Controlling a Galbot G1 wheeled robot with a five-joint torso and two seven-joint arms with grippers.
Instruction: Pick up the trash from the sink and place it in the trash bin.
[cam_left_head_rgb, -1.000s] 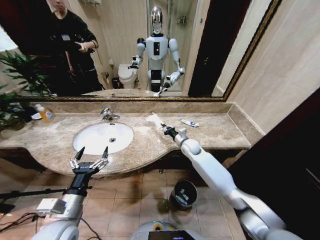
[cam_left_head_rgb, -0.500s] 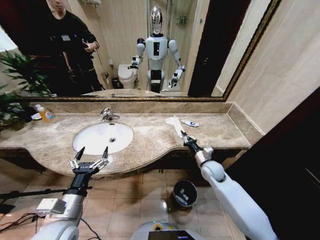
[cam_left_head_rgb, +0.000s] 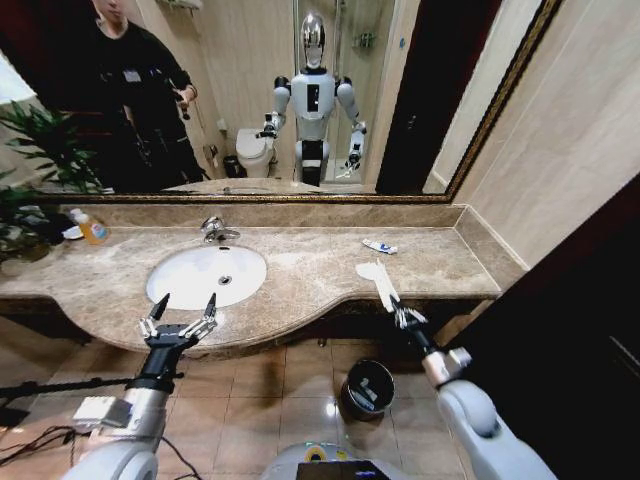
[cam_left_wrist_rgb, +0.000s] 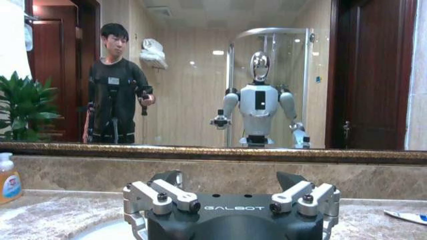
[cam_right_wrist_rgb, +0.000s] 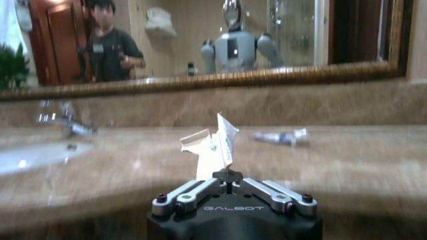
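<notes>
My right gripper (cam_left_head_rgb: 399, 309) is shut on a flat white crumpled paper (cam_left_head_rgb: 376, 276), a piece of the trash, and holds it upright at the counter's front edge. In the right wrist view the paper (cam_right_wrist_rgb: 215, 144) sticks up from the closed fingertips (cam_right_wrist_rgb: 229, 176). The trash bin (cam_left_head_rgb: 367, 388) stands on the floor below the gripper, slightly to its left. A small white tube (cam_left_head_rgb: 380, 246) with a blue mark lies on the counter behind the paper. The sink (cam_left_head_rgb: 170, 285) is a white oval basin far to the left. My left gripper (cam_left_head_rgb: 180, 314) hangs open in front of it, holding nothing.
A chrome faucet (cam_left_head_rgb: 213, 229) stands behind the basin. An orange pump bottle (cam_left_head_rgb: 93, 230) sits at the counter's far left, near a green plant (cam_left_head_rgb: 35, 150). A mirror runs along the back wall. The floor around the bin is bare brown tile.
My right arm has drawn back from the middle of the counter to its front right edge, carrying the paper with it. The left arm has not moved.
</notes>
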